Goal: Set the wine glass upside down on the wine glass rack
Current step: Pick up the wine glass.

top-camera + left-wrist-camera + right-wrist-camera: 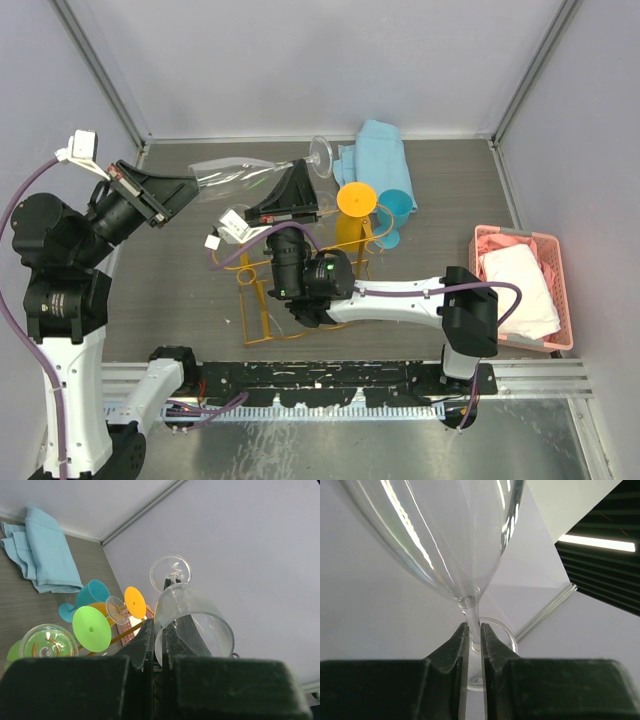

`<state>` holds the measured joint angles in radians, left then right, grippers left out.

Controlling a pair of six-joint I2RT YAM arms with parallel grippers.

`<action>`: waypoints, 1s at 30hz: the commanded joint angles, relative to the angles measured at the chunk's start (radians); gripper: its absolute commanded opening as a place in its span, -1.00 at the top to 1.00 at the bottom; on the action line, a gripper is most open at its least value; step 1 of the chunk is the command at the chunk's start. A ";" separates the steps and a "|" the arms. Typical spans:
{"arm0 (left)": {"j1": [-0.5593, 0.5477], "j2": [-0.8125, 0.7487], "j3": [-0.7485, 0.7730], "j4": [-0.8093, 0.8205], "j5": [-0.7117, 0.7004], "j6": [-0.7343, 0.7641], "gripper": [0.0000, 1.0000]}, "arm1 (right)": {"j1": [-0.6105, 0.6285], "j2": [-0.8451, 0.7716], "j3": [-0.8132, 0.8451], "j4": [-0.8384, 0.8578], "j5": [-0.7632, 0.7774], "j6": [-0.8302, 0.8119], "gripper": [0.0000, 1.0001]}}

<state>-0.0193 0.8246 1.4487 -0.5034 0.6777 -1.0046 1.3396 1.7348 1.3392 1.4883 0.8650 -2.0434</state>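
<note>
A clear wine glass hangs on its side in the air between my two grippers, bowl to the left and foot to the right. My left gripper is shut on the rim of the bowl, one finger inside and one outside. My right gripper is shut on the thin stem, just below the bowl. The orange-gold wine glass rack stands on the table under the right arm. Several coloured glasses hang on it upside down, among them an orange foot and a green one.
A light blue cloth lies at the back of the table. A pink basket holding white cloth sits at the right edge. On the rack, the left wrist view shows a green foot, an orange foot and a small clear glass.
</note>
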 commanded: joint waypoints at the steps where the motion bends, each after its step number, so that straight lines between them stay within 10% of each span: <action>1: -0.002 -0.012 0.045 0.046 0.013 -0.001 1.00 | 0.009 -0.001 0.034 0.121 -0.066 -0.031 0.71; 16: -0.002 -0.007 0.054 0.058 0.005 -0.002 1.00 | 0.013 0.003 -0.013 0.209 -0.097 -0.078 -0.11; 30: -0.003 -0.011 0.068 0.056 -0.019 0.004 1.00 | 0.101 -0.068 -0.067 0.215 -0.060 -0.087 -0.22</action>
<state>-0.0196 0.8242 1.4796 -0.5060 0.6762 -1.0054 1.4075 1.7447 1.2659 1.5333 0.8024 -2.0922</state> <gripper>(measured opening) 0.030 0.608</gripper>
